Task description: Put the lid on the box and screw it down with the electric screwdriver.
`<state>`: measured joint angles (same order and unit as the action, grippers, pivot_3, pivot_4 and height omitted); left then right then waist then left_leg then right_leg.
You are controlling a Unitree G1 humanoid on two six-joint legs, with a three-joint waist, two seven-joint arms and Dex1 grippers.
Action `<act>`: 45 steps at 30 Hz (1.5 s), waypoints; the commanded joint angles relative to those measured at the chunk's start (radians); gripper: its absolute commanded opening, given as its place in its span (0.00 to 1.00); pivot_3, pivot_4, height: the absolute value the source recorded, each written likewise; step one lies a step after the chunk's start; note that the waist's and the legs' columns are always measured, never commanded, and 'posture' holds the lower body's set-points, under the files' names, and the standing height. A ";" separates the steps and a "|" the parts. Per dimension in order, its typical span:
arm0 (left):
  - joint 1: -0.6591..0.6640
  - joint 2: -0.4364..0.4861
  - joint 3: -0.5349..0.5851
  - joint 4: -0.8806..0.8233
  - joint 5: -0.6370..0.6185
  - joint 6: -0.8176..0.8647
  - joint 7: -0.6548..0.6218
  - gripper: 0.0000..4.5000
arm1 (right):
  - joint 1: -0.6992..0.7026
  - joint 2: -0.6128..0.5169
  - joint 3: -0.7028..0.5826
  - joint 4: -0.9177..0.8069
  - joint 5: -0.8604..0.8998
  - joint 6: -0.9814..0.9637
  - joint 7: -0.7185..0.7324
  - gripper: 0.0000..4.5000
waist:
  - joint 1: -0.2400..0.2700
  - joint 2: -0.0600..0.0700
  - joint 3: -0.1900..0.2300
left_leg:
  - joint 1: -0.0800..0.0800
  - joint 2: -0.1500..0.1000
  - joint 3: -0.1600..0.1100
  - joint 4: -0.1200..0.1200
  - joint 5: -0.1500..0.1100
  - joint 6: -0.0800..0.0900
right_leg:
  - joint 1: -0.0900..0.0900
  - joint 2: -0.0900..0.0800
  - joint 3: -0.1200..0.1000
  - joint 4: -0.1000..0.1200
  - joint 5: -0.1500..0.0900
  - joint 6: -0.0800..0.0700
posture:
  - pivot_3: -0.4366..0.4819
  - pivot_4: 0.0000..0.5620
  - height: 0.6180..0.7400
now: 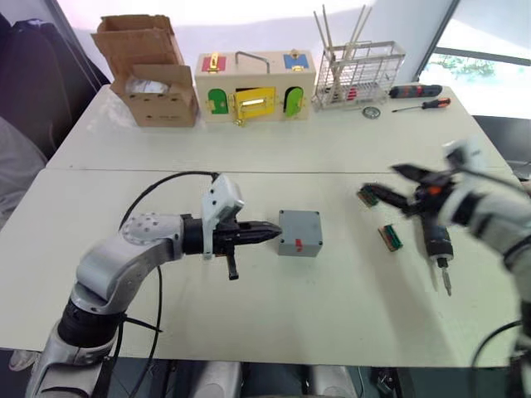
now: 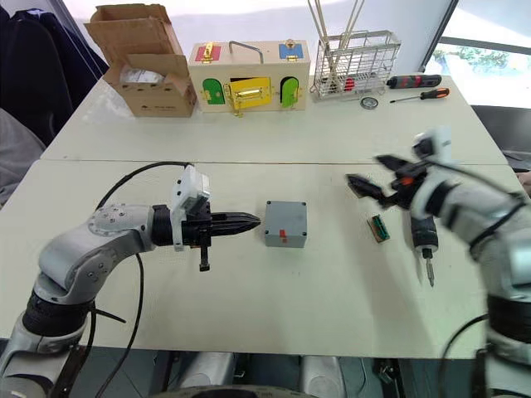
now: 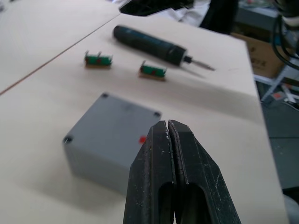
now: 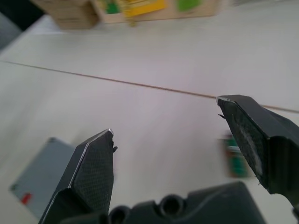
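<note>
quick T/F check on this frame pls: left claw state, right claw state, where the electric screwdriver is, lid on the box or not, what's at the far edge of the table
1. The left claw is shut, its tip beside the box. True.
2. The right claw is clamped on the electric screwdriver. False: its fingers are spread wide and hold nothing; the screwdriver lies on the table.
3. The lid sits on top of the box. True.
4. Two small green parts lie on the table between the box and the screwdriver. True.
5. The wooden latch box stands on the table's near edge. False: it stands at the far edge, between the cardboard carton and the wire rack.
</note>
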<state>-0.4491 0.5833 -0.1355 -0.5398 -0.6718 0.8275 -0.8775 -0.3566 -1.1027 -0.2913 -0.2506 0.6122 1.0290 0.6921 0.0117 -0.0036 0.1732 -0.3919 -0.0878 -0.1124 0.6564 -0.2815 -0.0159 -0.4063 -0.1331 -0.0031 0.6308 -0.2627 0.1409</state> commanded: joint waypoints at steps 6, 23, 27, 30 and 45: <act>-0.016 0.003 -0.097 -0.050 -0.012 -0.015 -0.054 0.00 | -0.227 -0.246 0.255 0.243 0.024 0.351 0.207 0.92 | -0.026 0.004 0.002 | 0.000 0.001 0.003 0.003 -0.002 0.003 | 0.000 0.000 0.001 0.001 0.000 0.000 | 0.48 0.27 0.95; 0.050 -0.049 -0.127 -0.119 0.003 0.002 0.088 0.00 | -0.716 0.005 0.934 0.974 -0.403 0.225 0.584 0.92 | -0.029 0.003 0.004 | -0.002 0.000 0.003 0.007 -0.001 0.002 | -0.001 0.000 0.001 0.001 0.000 0.001 | 0.48 0.27 0.95; 0.058 -0.062 -0.133 -0.134 0.006 0.010 0.117 0.00 | -0.738 0.055 1.048 1.080 -0.549 0.097 0.691 0.92 | -0.026 0.003 0.004 | -0.002 0.000 0.003 0.006 0.001 -0.002 | -0.001 0.000 0.001 0.001 0.000 0.001 | 0.48 0.27 0.95; 0.065 -0.070 -0.131 -0.135 0.013 0.012 0.142 0.00 | -0.746 0.095 1.067 1.163 -0.620 0.051 0.727 0.75 | -0.025 0.002 0.004 | -0.001 -0.001 0.003 0.007 0.001 -0.002 | 0.000 0.000 0.001 0.001 0.000 0.001 | 0.48 0.27 0.95; 0.069 -0.055 -0.101 -0.083 0.038 -0.019 0.160 0.00 | -0.860 0.152 0.772 1.377 -0.719 -0.103 0.643 0.39 | -0.022 -0.004 0.001 | 0.000 -0.002 0.000 0.008 0.002 -0.004 | 0.004 -0.001 0.000 0.001 0.001 0.001 | 0.48 0.27 0.95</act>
<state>-0.3645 0.5211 -0.2580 -0.6304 -0.6416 0.8358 -0.7045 -1.1444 -0.9405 0.5844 1.1187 -0.1425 0.9463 1.4082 -0.0106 -0.0075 0.1740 -0.3922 -0.0896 -0.1118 0.6647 -0.2798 -0.0198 -0.4032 -0.1338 -0.0019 0.6318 -0.2616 0.1410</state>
